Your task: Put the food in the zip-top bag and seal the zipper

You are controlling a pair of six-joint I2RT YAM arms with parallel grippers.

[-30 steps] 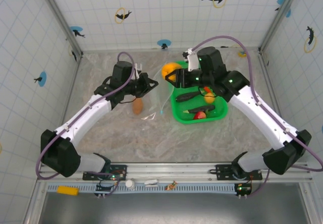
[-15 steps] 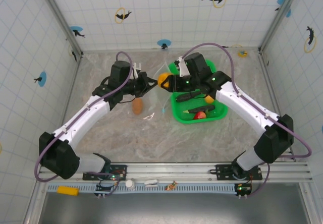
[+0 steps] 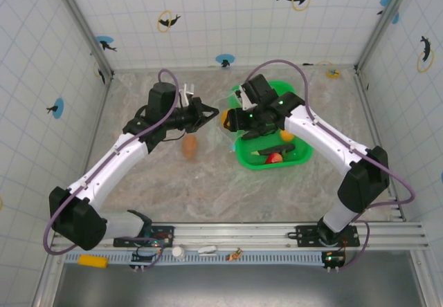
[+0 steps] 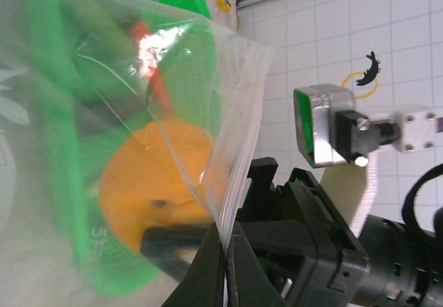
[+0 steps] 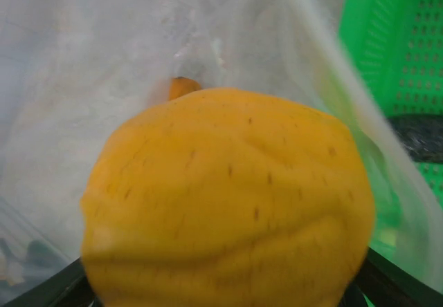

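My left gripper (image 3: 210, 115) is shut on the mouth edge of the clear zip-top bag (image 4: 83, 99), and the bag hangs from it above the table. The zipper (image 4: 243, 141) is the thicker strip running down that edge into the shut fingers (image 4: 208, 272). My right gripper (image 3: 228, 118) is open around a round orange fruit (image 5: 228, 196) right at the bag's mouth, with clear film around it. From the left wrist, that fruit (image 4: 152, 182) shows through the film. More food lies in the green basket (image 3: 299, 156). A brown piece (image 3: 188, 146) lies in the bag.
The green basket stands right of the bag, under the right arm, holding a small orange piece (image 3: 286, 135), a dark long piece (image 3: 277, 149) and a red piece (image 3: 275, 157). Tiled walls close in the marbled table on three sides.
The right gripper lowered the orange fruit to the bag's mouth. The left gripper lifted the bag and shifted slightly right toward it.
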